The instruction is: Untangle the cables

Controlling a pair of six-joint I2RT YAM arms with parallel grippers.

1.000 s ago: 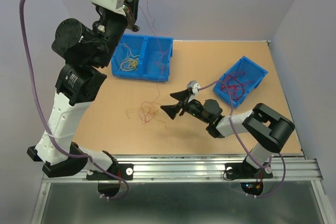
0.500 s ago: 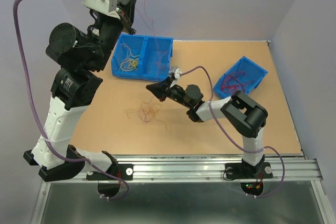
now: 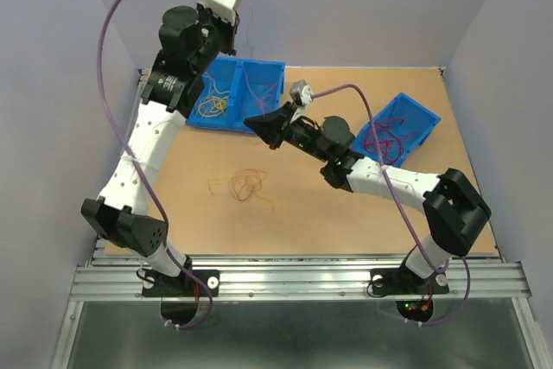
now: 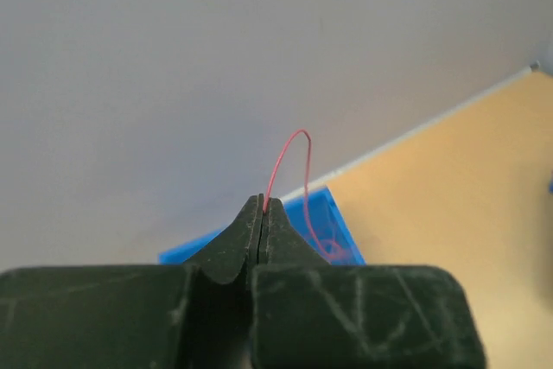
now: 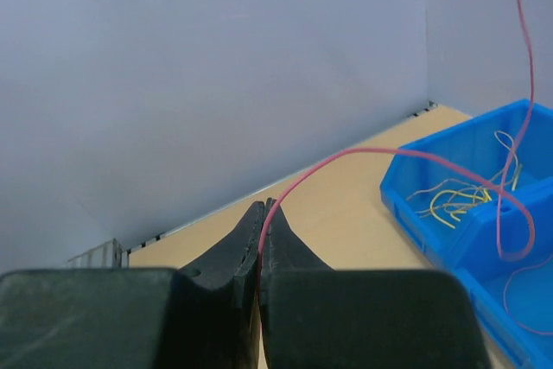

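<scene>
A tan wooden table [image 3: 328, 213] fills a booth with plain lavender-grey walls [image 3: 346, 6], and an aluminium rail [image 3: 302, 276] runs along its near edge. At the far left stands a two-compartment blue bin [image 3: 278, 65] with yellow cables [image 3: 212, 107] in its left compartment. At the right a single blue bin [image 3: 413, 103] sits askew, holding red and magenta cables [image 3: 384, 140].

The left gripper [image 4: 262, 205] is raised high in front of the back wall, above the double bin. Its jaws are pressed together on a red cable [image 4: 289, 140] that arches up from the tips and falls toward the bin. The right gripper [image 5: 262, 206] hovers over the table just beside that bin's near right corner, and it too is clenched on a red cable, which curves across to the bin, loops there and climbs out of view.

A loose tangle of orange and red cables [image 3: 243, 185] lies on the bare table, well apart from both grippers.
</scene>
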